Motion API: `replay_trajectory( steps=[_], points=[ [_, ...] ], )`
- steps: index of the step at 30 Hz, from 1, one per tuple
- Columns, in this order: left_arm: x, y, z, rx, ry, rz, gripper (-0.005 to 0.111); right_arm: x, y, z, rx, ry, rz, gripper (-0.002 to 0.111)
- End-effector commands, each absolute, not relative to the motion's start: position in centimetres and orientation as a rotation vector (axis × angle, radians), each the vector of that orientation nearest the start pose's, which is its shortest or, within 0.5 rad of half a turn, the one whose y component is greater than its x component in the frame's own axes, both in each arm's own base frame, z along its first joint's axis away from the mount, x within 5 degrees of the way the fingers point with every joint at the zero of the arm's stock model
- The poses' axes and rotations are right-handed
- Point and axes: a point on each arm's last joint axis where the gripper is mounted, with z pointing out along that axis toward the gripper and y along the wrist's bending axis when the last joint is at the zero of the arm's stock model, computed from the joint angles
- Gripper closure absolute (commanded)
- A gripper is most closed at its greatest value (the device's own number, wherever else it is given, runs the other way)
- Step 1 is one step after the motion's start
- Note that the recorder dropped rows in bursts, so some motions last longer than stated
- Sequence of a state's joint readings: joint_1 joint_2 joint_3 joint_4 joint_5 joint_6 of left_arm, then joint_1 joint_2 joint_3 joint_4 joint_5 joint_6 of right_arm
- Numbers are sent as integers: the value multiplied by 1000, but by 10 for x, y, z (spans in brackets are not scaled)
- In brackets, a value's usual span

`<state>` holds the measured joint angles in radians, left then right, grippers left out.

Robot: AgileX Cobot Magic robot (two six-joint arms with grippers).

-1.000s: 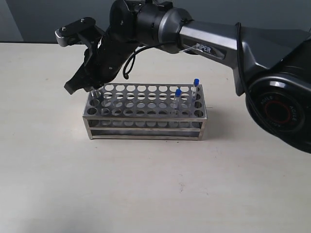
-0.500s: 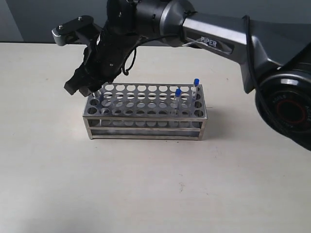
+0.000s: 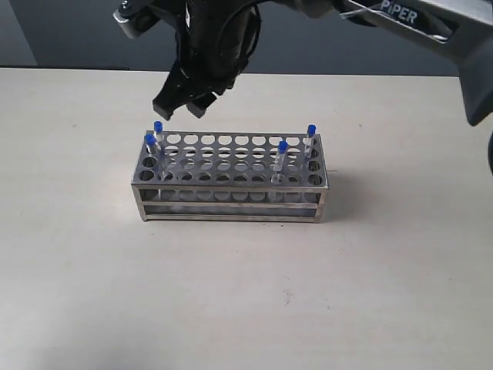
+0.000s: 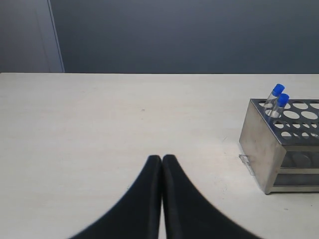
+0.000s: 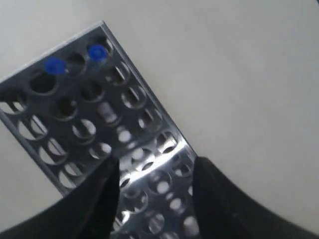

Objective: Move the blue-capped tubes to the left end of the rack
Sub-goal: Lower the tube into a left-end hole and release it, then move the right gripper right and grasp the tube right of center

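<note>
On the table [image 3: 77, 293] stands the rack [image 3: 231, 193]. Two tubes [image 3: 150, 140] sit close together in holes at its left end. Two more tubes [image 3: 283, 146] stand near its right end, in different rows. Above the left end hangs the right gripper [image 3: 179, 106], fingers spread and holding nothing. Apart from the rack, the left gripper [image 4: 162, 159] has its fingers pressed together.

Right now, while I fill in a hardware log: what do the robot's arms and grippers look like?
The right arm is glossy dark grey with white PIPER lettering on its long link and a thin black cable near the wrist. The right gripper has black tapering fingers. The left gripper shows two matte black fingers curving to narrow tips; its arm is out of view.
</note>
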<state>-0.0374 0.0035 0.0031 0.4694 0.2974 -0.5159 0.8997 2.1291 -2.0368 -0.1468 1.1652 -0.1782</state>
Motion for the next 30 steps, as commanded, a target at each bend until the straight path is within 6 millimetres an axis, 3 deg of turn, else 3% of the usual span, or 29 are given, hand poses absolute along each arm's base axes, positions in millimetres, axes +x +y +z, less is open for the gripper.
replay_trajectory(
  steps=[1,12,30],
  points=[
    [55,9,190,-114,1739,33,106,306,344,281,-1364,2361,-155,62],
    [55,9,190,-114,1739,33,106,324,298,244,-1214,2618,-155,62],
    [55,9,190,-114,1741,34,106,330,289,217,-1182,2632,-148,65]
  ],
)
